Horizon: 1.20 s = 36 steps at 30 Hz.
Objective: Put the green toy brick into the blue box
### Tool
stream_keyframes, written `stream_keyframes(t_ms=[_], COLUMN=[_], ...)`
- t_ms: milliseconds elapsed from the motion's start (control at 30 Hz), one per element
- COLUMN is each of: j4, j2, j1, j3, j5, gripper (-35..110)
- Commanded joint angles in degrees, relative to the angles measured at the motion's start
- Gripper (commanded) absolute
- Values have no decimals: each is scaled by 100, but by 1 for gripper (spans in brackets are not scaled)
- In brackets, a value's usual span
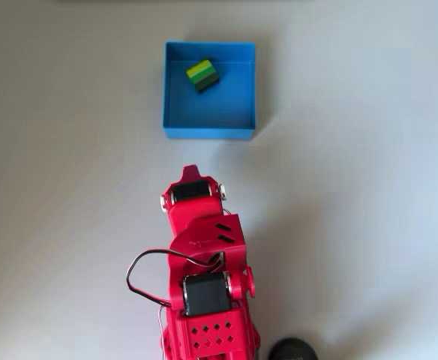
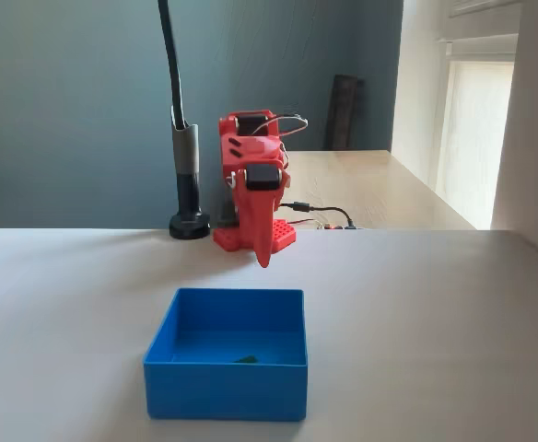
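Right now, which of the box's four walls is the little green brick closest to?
The green toy brick sits nearest the blue box wall farthest from the red arm, the top wall in the overhead view, toward its left corner. The wall facing the end effector is farthest from it.

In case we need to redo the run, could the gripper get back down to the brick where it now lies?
Probably yes: the brick lies in the open-topped box, nothing covers it, and the gripper hangs just short of the box.

Matt plastic blue box (image 1: 208, 133), glossy plastic green toy brick (image 1: 202, 75), smooth matt pale table (image 1: 369, 150), red plastic arm (image 1: 204, 300)
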<state>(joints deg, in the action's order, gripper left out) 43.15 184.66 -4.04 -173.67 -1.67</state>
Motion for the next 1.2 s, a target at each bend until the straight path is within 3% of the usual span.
stream_keyframes(t_ms=[0, 533, 1167], j4=[-62, 510, 510], j2=[299, 299, 299], j1=[-9, 281, 290], j3=[-211, -580, -580], j5=[-167, -88, -105], gripper=[0, 0, 0])
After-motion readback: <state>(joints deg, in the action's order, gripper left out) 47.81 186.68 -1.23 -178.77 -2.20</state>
